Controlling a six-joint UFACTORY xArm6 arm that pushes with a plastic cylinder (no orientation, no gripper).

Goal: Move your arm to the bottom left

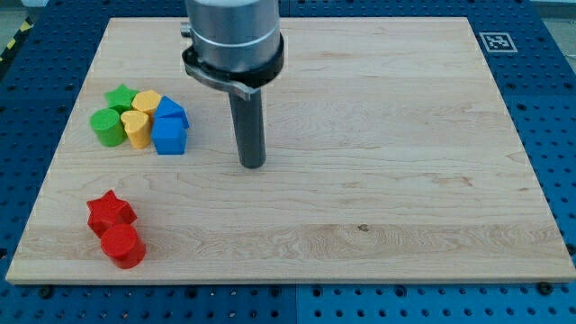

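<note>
My tip [253, 165] rests on the wooden board [378, 180], left of the board's centre. It touches no block. To its left is a cluster: a green star [120, 96], a green cylinder [107, 127], a yellow block [148, 101], a yellow heart-like block [138, 129], a blue block [171, 111] and a blue cube-like block [169, 137]. The cluster's nearest block is a short way left of the tip. At the view's bottom left lie a red star [110, 211] and a red cylinder [122, 245], touching each other.
The board lies on a blue perforated table [553, 117]. A black-and-white marker tag [495, 41] sits at the board's top right corner. The arm's grey body [232, 36] hangs over the board's top middle.
</note>
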